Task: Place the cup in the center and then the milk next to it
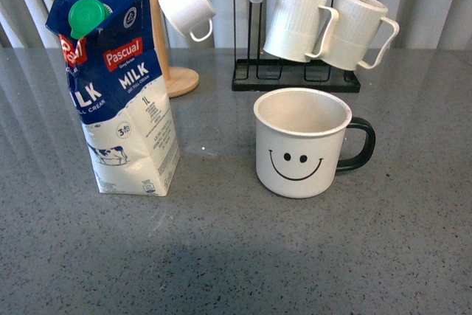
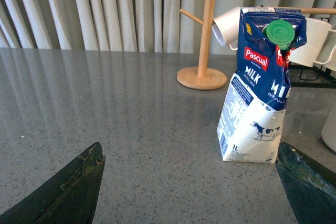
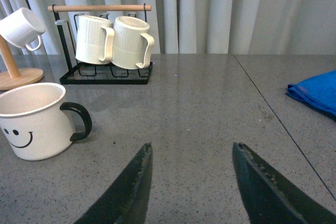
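Centring the cup (image 1: 302,145)
Both jaws wide open, empty; grip rim opposite handle (image 1: 361,145), clear of milk (image 1: 122,86) left of cup.

Hanging on the rack (image 1: 295,83), two ribbed mugs (image 1: 295,26); tilted on the wooden tree (image 1: 183,81), small cup (image 1: 186,7); flat on the table (image 1: 221,256), blue cloth (image 3: 317,94).

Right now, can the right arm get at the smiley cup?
Probably yes. The right gripper is open, only bare table lies between it and the cup, and the cup's black handle faces that side.
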### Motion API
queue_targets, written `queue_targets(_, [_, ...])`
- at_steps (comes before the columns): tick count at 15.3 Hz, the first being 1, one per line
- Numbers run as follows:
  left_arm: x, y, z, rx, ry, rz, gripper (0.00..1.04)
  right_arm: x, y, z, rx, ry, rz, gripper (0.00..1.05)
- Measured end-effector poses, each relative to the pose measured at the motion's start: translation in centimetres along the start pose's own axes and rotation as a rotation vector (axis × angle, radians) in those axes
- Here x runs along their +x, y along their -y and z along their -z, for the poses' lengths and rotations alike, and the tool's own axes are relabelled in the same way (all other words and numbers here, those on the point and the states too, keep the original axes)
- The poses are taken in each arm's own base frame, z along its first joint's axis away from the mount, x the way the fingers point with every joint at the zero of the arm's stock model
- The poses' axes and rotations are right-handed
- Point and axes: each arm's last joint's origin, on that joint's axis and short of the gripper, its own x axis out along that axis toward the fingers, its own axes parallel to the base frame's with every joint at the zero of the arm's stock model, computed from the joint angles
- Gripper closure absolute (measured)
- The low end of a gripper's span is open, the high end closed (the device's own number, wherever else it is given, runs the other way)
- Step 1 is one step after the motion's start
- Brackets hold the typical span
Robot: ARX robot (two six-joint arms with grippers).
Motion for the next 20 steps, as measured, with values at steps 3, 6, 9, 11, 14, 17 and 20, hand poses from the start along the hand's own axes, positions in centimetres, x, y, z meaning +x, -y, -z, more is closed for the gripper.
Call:
queue_targets(3, [0.0, 0.0, 0.0, 0.000, 0.000, 0.000, 0.07, 0.0, 0.0, 0.0, 0.000, 0.000, 0.000, 0.14])
queue_targets(6, [0.0, 0.0, 0.0, 0.000, 0.000, 0.000, 0.07, 0.0, 0.0, 0.0, 0.000, 0.000, 0.000, 0.07])
queue_targets(9, [0.1, 0.2, 0.3, -0.034, -0.224, 0.022, 0.07, 0.0, 0.0, 0.0, 0.000, 0.000, -0.001, 0.07])
queue_targets(11, [1.0, 0.8, -1.4, -0.060, -0.149, 0.073, 0.07, 0.0, 0.0, 0.0, 0.000, 0.000, 0.000, 0.07])
queue_targets(14, [4.0, 2.2, -3.4, -0.086, -0.100, 0.165, 0.07, 0.0, 0.0, 0.0, 0.000, 0.000, 0.000, 0.07])
queue_targets(17, [9.1, 4.4, -5.8, -0.104, -0.077, 0.243, 0.07, 0.0, 0.0, 0.0, 0.000, 0.000, 0.000, 0.07])
queue_targets(20, [13.4, 5.7, -5.6, -0.102, -0.151, 0.275, 0.07, 0.0, 0.0, 0.0, 0.000, 0.000, 0.000, 0.07])
